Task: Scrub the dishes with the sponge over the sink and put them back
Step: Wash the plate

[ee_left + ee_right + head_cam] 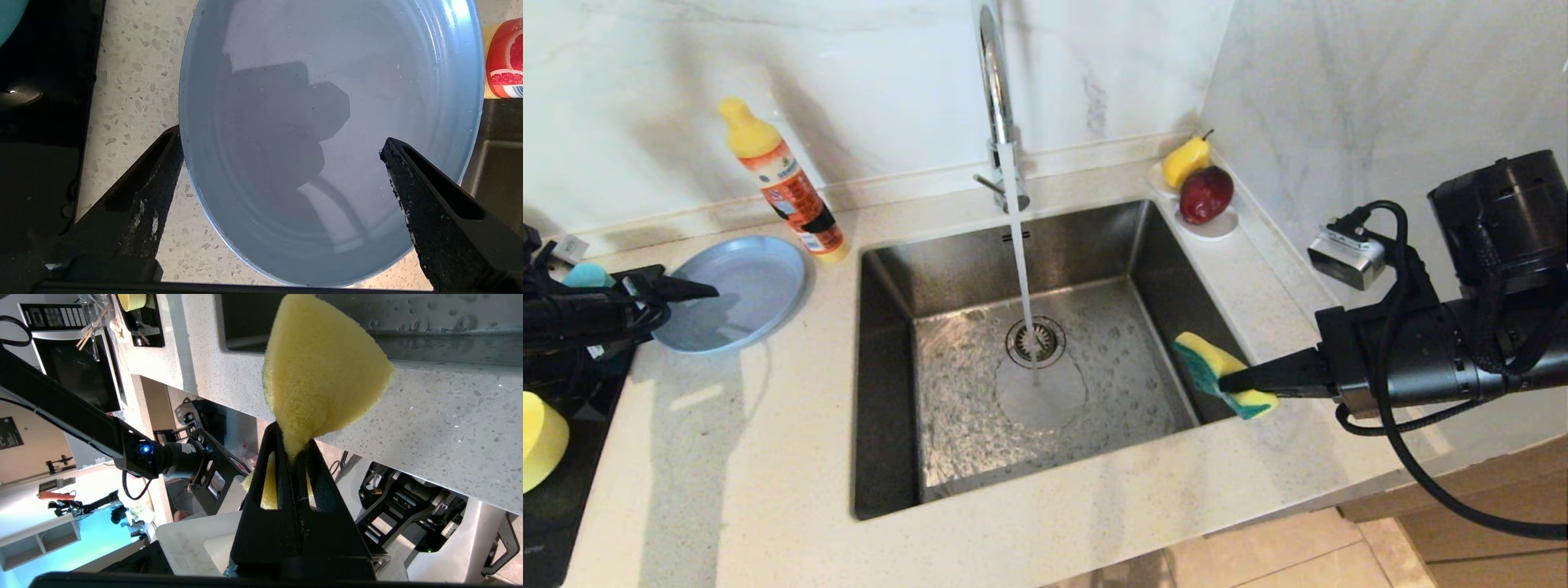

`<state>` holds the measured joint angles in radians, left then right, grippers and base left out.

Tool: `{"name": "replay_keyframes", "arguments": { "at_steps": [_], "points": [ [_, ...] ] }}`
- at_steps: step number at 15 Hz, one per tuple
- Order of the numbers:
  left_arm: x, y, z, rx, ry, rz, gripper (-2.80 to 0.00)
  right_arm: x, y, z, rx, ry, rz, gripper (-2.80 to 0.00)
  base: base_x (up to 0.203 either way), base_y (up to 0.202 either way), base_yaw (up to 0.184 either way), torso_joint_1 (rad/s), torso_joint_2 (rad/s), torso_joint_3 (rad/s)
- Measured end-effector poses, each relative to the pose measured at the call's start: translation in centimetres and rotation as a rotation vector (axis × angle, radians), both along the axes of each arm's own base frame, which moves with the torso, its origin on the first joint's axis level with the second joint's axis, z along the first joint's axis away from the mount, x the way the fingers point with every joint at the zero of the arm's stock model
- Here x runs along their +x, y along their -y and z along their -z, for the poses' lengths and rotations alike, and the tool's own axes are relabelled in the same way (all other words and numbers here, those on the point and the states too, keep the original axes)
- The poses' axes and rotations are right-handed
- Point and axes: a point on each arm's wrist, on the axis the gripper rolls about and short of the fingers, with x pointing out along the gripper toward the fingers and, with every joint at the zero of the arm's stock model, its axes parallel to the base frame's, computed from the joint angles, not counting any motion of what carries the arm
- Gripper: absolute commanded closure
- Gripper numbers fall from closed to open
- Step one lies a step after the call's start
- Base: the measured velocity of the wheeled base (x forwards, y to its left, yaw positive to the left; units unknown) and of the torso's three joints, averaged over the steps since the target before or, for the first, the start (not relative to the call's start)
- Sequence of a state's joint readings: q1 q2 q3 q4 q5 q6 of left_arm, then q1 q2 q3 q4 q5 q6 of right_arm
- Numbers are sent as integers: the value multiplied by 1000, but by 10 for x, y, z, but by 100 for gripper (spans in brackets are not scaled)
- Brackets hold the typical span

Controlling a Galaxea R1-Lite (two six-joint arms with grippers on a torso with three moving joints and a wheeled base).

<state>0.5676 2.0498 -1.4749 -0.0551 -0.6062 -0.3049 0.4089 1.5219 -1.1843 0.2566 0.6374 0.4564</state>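
A: Looking from the near side first, where is the sponge (1223,374) and how does it behave?

B: It is at the near right rim of the sink (890,384), pinched in the right gripper (1232,380), whose jaws are pressed fully together on it. It is soft; the foam fans out beyond the squeeze (so it will bend when it rubs).

A: And the dish?

B: The plate (739,290) lies flat on the counter (752,457), left of the sink. The left gripper (690,287) hangs over it with jaws spread wide, holding nothing; one fingertip (173,141) is outside the rim, the other above the inside.

A: How to take it?

B: I judge it stiff, light, probably slippery if wet. Grip the raised rim only.

A: Farther back?

B: The faucet (996,90) runs water into the drain.
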Motion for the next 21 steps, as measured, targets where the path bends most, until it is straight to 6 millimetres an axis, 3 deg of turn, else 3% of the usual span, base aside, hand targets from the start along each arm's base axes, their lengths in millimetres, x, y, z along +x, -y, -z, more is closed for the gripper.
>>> {"name": "replay_keyframes", "arguments": {
  "at_steps": [8, 16, 21],
  "points": [
    [3, 0, -1, 5, -11, -23, -280, 0, 0, 2, -3, -8, 0, 0, 0, 0, 0, 0, 0, 0],
    [21, 11, -39, 20, -124, -71, -280, -4, 3, 2, -4, -6, 3, 0, 0, 0, 0, 0, 0, 0],
    [42, 34, -26, 116, -228, -116, -280, -5, 10, 2, -3, -5, 29, 0, 0, 0, 0, 0, 0, 0]
  ]
}}
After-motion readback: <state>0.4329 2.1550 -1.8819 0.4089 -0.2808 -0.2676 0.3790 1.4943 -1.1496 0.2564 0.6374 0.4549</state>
